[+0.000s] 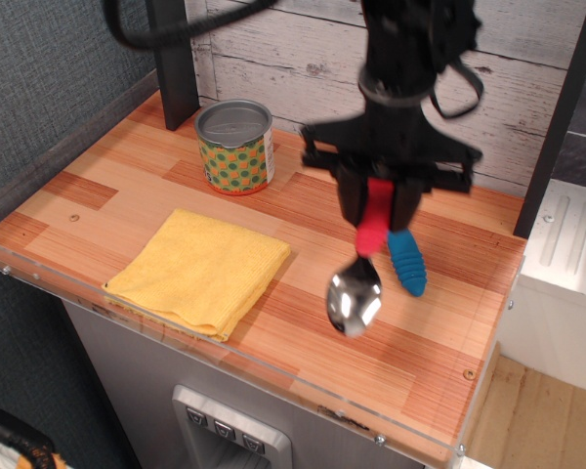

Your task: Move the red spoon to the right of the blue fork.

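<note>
On or above the wooden counter (176, 166) we count one red spoon (359, 278), one blue fork (407, 264), one yellow cloth (200, 269) and one patterned tin can (235, 147).
</note>
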You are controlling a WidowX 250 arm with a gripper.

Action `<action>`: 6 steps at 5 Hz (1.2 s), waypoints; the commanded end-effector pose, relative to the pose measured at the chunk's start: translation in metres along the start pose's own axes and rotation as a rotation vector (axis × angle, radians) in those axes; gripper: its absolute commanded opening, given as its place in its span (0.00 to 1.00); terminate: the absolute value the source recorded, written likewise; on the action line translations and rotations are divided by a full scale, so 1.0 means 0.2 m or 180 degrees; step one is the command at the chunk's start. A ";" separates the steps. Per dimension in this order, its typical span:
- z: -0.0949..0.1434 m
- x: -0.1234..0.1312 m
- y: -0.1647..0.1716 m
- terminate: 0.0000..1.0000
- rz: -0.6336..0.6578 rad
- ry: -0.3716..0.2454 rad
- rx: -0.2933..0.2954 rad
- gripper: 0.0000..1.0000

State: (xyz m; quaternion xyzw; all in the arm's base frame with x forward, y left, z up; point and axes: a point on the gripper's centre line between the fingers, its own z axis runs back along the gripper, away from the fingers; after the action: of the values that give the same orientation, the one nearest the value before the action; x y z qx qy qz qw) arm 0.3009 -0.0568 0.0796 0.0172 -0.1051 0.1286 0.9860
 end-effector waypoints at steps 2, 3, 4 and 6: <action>-0.09 0.02 -0.17 0.00 -0.0224 -0.0266 -0.0280 0.00; -0.14 0.00 -0.23 0.00 -0.0383 -0.0285 -0.0277 0.00; -0.15 -0.04 -0.27 0.00 -0.0503 -0.0276 -0.0271 0.00; -0.22 -0.06 -0.27 0.00 -0.0527 -0.0174 -0.0256 0.00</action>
State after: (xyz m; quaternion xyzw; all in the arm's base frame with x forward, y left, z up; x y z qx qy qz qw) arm 0.3085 -0.1092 0.0199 -0.0022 -0.1171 0.0410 0.9923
